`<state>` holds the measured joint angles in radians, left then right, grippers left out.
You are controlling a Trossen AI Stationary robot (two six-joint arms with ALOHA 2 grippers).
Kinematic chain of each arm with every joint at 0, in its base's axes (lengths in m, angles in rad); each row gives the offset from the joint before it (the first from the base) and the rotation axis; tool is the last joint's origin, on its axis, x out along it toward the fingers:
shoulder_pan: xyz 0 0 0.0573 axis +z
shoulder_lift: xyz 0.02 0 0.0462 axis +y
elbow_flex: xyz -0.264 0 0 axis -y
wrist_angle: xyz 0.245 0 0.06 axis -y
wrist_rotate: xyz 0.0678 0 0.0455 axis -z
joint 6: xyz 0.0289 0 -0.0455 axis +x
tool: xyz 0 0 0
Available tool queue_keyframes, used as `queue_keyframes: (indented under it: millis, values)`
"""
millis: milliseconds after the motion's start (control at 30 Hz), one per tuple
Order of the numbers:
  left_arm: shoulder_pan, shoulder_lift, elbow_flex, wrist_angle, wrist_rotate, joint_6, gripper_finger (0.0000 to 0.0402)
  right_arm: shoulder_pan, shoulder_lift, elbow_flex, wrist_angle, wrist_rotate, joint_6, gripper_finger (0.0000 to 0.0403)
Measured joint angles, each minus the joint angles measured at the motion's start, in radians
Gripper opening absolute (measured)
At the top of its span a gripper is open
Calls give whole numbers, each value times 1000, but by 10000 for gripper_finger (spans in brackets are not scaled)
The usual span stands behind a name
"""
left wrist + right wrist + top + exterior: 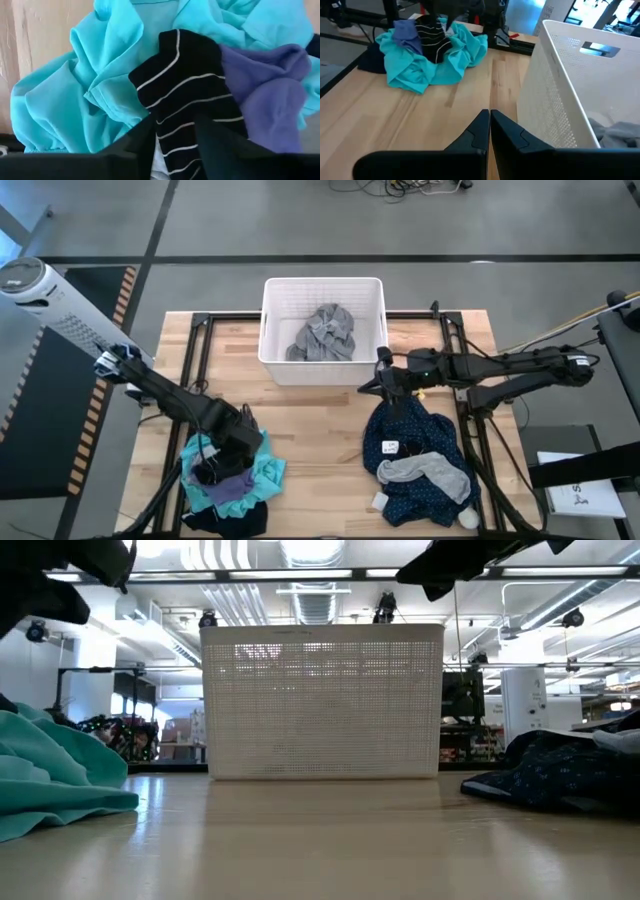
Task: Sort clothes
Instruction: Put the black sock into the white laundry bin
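A pile at the table's near left holds a teal shirt (268,472), a purple piece (232,492) and a dark piece (228,522) at its near edge. My left gripper (215,468) stands over this pile, partly open above a black striped sock (185,85). My right gripper (364,387) is shut and empty, above the bare wood by the white basket's (270,330) near right corner. A navy white-dotted garment (440,435) lies at the near right with a grey piece (435,472) on it. Another grey piece (323,335) lies in the basket. My left gripper holds its two fingers apart above the black striped sock, across the sock's width (175,132). The fingers come from above, pointing down at the pile. The sock's far end (172,47) stands bunched beyond the fingers, lying against the teal shirt (75,100) and the purple piece (275,95).
The white basket stands at the table's far middle. Bare wood (320,450) lies between the two piles. Two small white pieces (467,518) lie at the navy garment's near edge. A white cylinder (40,290) stands beyond the table's far left corner.
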<state>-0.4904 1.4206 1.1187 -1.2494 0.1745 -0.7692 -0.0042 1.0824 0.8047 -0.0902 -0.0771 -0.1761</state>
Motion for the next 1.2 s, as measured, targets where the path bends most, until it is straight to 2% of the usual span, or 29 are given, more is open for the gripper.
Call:
queue_keyframes:
  millis: [133,267,400,533,667,800,1067,1200]
  values:
    - [0,27,-1,6,-1,1,188,16,-6,0,-2,0,0,0]
    - [0,53,-2,8,-8,3,225,31,-8,0,-2,0,-2,0]
    - [0,75,-10,31,-9,8,239,43,-8,0,-2,0,-6,0]
    - [0,84,-50,104,-8,8,231,55,-8,0,-2,0,-7,0]
    - [0,97,-70,129,-7,8,211,64,-8,0,-4,0,-8,0]
    - [0,103,-75,147,-1,21,170,65,-8,0,-4,0,-11,0]
    - [0,94,-68,225,11,-3,13,65,-8,0,-2,0,-11,0]
    - [0,86,-37,268,11,-24,7,65,-8,0,-2,0,-11,0]
